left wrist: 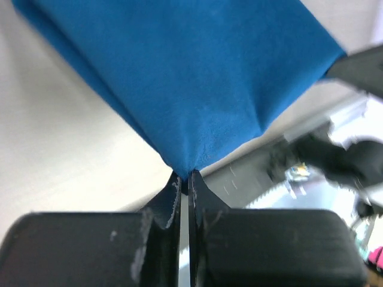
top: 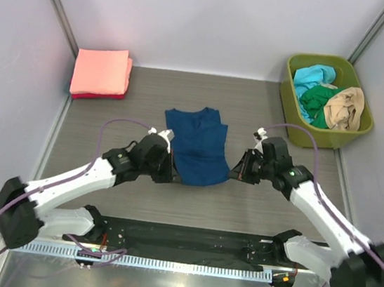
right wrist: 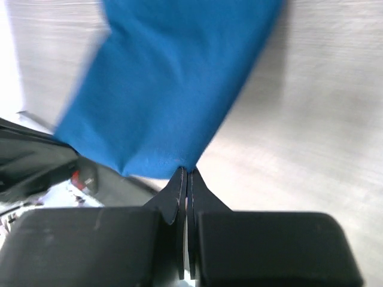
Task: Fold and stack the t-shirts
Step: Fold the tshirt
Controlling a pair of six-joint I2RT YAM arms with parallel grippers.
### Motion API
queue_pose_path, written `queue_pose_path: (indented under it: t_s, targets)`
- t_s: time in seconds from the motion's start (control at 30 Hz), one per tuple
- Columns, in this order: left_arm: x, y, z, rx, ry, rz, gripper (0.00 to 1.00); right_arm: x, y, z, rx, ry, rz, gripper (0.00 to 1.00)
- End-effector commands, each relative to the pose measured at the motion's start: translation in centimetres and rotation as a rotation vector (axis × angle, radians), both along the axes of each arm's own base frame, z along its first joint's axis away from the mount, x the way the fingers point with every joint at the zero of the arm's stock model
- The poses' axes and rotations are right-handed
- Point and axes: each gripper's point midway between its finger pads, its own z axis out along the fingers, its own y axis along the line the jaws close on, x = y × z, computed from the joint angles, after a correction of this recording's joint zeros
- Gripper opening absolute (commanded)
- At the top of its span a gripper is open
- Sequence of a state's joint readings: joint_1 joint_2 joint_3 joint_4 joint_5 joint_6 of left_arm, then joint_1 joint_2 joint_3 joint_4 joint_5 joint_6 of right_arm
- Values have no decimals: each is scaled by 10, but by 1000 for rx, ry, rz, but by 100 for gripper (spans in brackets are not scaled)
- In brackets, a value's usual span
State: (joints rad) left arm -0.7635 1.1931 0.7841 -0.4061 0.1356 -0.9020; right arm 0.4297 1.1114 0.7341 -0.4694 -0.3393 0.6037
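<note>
A navy blue t-shirt (top: 197, 146) lies partly folded in the middle of the table, its near hem lifted. My left gripper (top: 172, 171) is shut on the hem's near left corner; in the left wrist view the blue cloth (left wrist: 191, 78) fans out from the pinched tips of the gripper (left wrist: 187, 177). My right gripper (top: 232, 174) is shut on the near right corner, and the cloth (right wrist: 173, 84) runs up from that gripper (right wrist: 187, 173). A folded salmon-pink t-shirt (top: 101, 71) lies on a red one at the back left.
A green bin (top: 291, 100) at the back right holds cyan (top: 312, 77), green (top: 316, 100) and tan (top: 344, 107) t-shirts. White walls close the table on three sides. A black rail (top: 186, 242) runs along the near edge between the arm bases.
</note>
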Motion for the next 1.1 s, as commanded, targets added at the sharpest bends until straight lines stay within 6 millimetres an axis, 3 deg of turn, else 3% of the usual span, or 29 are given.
queue_pose_path:
  t_s: [0.0, 0.1, 0.2, 0.27, 0.4, 0.67, 0.87, 1.07]
  targets:
    - [-37, 13, 30, 4, 16, 64, 0, -38, -15, 22, -5, 34, -47, 1]
    - [-52, 20, 52, 2, -10, 82, 0, -54, -19, 53, 35, -12, -53, 1]
    - [-55, 31, 73, -18, -28, 122, 0, -57, -24, 78, 43, -61, -71, 1]
    - [-50, 44, 83, 12, -65, 168, 0, -52, -26, 92, 28, -92, -75, 1]
    - [-37, 62, 95, 97, -128, 226, 0, -31, -26, 102, -22, -119, -83, 1]
    - [1, 63, 99, 160, -153, 239, 0, 21, -19, 105, -137, -153, -90, 1]
    - [41, 66, 84, 158, -103, 237, 0, 58, -7, 79, -181, -113, -65, 1]
    - [85, 72, 64, 198, -67, 234, 0, 99, -10, 60, -194, -88, -80, 1]
